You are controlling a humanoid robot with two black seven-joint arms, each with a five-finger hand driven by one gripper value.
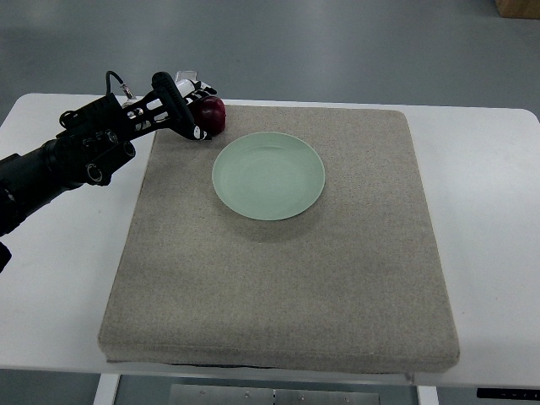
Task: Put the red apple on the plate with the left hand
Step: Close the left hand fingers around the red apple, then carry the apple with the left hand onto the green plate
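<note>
One left hand (187,103) | grips red apple (213,113) (beside plate (268,175))

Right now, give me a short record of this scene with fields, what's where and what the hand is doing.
surface: grey mat on a white table
plate: pale green plate, empty, on the mat's far half
apple: red apple at the mat's far-left corner, off the plate
left hand: left hand, fingers curled around the apple
right hand: not in view
</note>
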